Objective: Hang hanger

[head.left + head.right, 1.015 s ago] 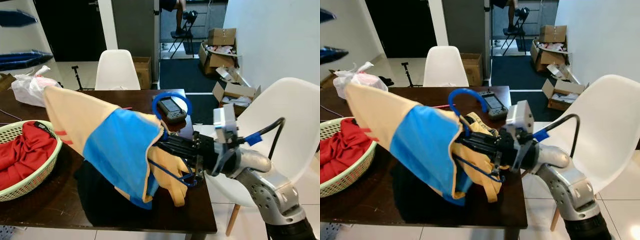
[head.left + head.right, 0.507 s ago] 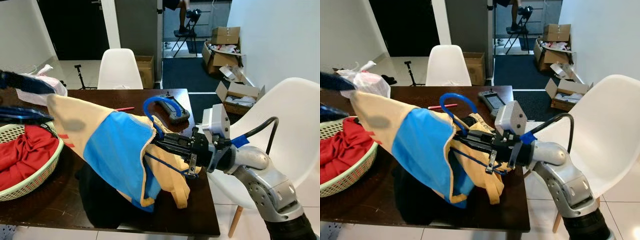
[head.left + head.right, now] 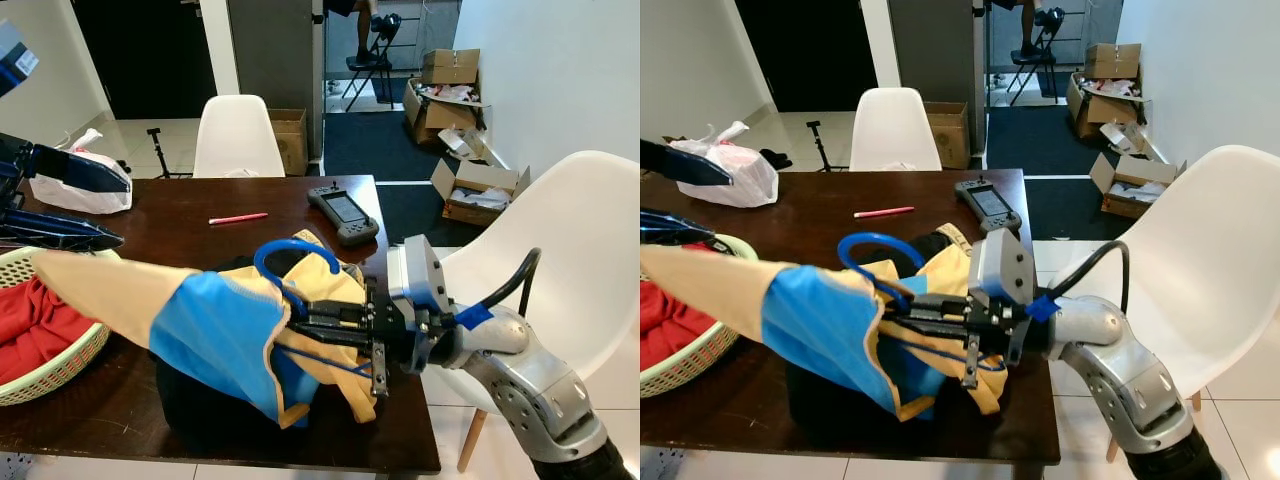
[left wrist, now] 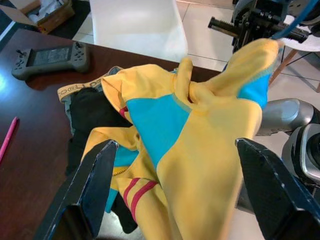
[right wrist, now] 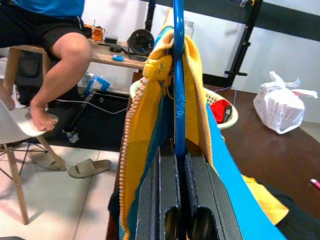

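The blue hanger [image 3: 296, 262] carries a yellow and blue shirt [image 3: 200, 310] and is held above the near right part of the dark wooden table [image 3: 200, 225], its hook curving up over the shirt's collar. The right gripper [image 3: 325, 325] is clamped on the hanger; in the right wrist view the two black fingers [image 5: 165, 195] press against the blue rod from both sides. The shirt's long sleeve reaches out toward the robot's left, over a dark garment [image 3: 200, 410] lying on the table. The left gripper [image 3: 60, 205] hovers at the far left above a green basket [image 3: 50, 365] of red cloth [image 3: 25, 320], fingers spread wide and holding nothing. Farther back on the table lie a handheld game console [image 3: 343, 213], a pink pen [image 3: 238, 218] and a white plastic bag [image 3: 75, 185]. White chairs [image 3: 235, 135] stand behind and to the right of the table.
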Tool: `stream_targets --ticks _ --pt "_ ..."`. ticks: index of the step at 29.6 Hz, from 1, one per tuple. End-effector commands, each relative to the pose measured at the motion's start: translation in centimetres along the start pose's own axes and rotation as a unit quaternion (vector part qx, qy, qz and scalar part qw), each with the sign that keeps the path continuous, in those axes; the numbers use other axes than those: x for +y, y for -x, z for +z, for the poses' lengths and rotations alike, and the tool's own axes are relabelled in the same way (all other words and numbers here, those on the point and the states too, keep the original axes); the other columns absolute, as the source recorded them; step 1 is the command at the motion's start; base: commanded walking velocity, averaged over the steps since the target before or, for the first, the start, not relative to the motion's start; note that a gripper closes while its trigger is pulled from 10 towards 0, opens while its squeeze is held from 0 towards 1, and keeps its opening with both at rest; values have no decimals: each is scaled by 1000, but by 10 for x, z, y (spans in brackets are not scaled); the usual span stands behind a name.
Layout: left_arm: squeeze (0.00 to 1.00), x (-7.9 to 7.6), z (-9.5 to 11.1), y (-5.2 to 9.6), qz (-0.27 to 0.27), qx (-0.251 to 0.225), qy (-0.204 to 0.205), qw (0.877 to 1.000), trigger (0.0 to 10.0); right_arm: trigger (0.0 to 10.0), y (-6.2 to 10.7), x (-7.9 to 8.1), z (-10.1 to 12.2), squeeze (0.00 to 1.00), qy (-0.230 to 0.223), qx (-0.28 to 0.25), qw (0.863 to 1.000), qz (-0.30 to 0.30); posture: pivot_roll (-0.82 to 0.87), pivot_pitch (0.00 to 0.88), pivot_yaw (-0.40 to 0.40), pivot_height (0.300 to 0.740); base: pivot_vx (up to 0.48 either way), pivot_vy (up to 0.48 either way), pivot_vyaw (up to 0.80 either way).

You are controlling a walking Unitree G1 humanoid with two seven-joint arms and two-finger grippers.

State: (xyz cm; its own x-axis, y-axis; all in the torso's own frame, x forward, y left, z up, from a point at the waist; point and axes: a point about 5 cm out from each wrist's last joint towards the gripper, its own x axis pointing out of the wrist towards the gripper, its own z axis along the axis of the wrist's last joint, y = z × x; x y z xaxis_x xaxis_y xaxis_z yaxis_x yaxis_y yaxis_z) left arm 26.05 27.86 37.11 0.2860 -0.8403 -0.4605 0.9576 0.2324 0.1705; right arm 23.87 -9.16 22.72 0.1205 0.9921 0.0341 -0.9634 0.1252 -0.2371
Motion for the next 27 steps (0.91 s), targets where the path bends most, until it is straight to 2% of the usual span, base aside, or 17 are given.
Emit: stream_targets --ticks 1,5,7,22,24,25,27 --pt "0 -2 0 -2 -20 5 4 1000 10000 10000 -5 8 3 0 1 -6 1000 25 135 0 85 740 0 0 0" --pt "0 -7 -5 -7 -43 11 19 999 10000 10000 -5 9 2 0 0 -7 1000 28 134 0 87 740 0 0 0" --pt "0 -14 -7 -10 -72 6 40 997 10000 10000 -5 8 2 0 0 -6 1000 26 134 0 87 740 0 0 0" --pt "0 -25 -10 -12 -101 16 59 993 10000 10000 -4 7 3 0 0 -6 1000 23 139 0 82 740 0 0 0" --pt "0 -27 -22 -14 -103 52 65 991 10000 10000 -4 7 3 0 0 -6 1000 21 139 1 81 740 0 0 0" --pt "0 -27 -28 -15 -104 68 70 990 7882 10000 -4 6 3 0 1 -7 1000 19 139 1 81 740 0 0 0" --pt "0 -28 -31 -15 -104 78 73 989 7882 10000 -4 6 3 0 1 -8 1000 18 138 1 81 740 0 0 0"
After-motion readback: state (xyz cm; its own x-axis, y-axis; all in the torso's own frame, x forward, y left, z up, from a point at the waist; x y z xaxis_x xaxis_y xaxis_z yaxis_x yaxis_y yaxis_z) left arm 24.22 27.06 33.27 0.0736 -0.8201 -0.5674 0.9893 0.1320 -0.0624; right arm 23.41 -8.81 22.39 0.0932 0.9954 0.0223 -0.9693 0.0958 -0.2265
